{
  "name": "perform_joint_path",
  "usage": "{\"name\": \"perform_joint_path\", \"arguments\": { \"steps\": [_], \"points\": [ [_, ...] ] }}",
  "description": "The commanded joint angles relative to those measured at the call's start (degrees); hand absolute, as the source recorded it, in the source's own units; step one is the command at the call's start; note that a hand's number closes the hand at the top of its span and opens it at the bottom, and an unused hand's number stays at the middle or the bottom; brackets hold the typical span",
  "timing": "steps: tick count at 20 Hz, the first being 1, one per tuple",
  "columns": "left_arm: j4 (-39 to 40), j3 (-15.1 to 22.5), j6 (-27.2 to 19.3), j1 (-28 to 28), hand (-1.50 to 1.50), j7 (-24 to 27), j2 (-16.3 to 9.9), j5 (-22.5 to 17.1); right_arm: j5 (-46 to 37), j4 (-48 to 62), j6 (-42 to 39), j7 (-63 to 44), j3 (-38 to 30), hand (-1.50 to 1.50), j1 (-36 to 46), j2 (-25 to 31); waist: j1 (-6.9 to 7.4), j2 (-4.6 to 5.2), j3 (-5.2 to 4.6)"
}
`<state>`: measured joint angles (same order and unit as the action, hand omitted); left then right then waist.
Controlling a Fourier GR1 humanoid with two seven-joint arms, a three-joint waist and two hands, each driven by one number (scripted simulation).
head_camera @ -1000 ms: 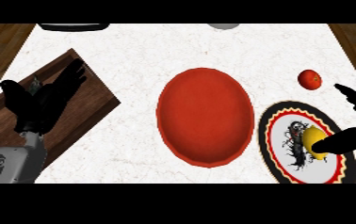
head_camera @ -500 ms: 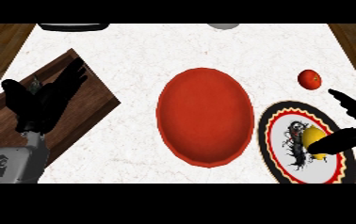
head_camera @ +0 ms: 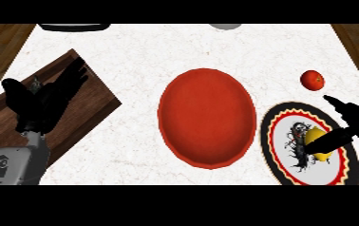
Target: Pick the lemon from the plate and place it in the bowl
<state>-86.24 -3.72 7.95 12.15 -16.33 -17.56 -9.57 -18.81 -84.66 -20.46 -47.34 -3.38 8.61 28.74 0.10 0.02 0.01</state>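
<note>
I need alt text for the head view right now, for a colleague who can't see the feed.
The robot's right hand reaches over the patterned plate at lower right, fingers around the yellow lemon on it. A red bowl sits mid-counter, a small red fruit lies beyond the plate, and the left hand rests open over a wooden board.

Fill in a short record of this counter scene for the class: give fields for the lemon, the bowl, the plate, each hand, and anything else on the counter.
lemon: yellow, on the plate, right hand's fingers around it
plate: patterned, black rim, right of the bowl
bowl: red, centre of the counter, nothing in it
right hand: at the lemon, on the plate
left hand: open, resting over the wooden board
other: small red fruit beyond the plate
</note>
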Motion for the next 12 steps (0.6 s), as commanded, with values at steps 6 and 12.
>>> {"name": "perform_joint_path", "arguments": {
  "steps": [6, 12],
  "points": [
    [3.19, -0.57, -0.50, 2.10, 0.00, 1.33, 2.92, 3.32, -4.08, 6.98, 0.39, 8.21, -2.26, -1.50, -2.67, -2.31, -0.25, 0.01, 0.00],
    [-1.90, -0.93, 2.75, -3.93, 0.00, 2.40, 3.59, 3.12, -7.24, 10.52, 1.96, 8.32, -2.76, -1.50, 1.05, -5.43, 0.03, -0.04, 0.00]
  ]
}}
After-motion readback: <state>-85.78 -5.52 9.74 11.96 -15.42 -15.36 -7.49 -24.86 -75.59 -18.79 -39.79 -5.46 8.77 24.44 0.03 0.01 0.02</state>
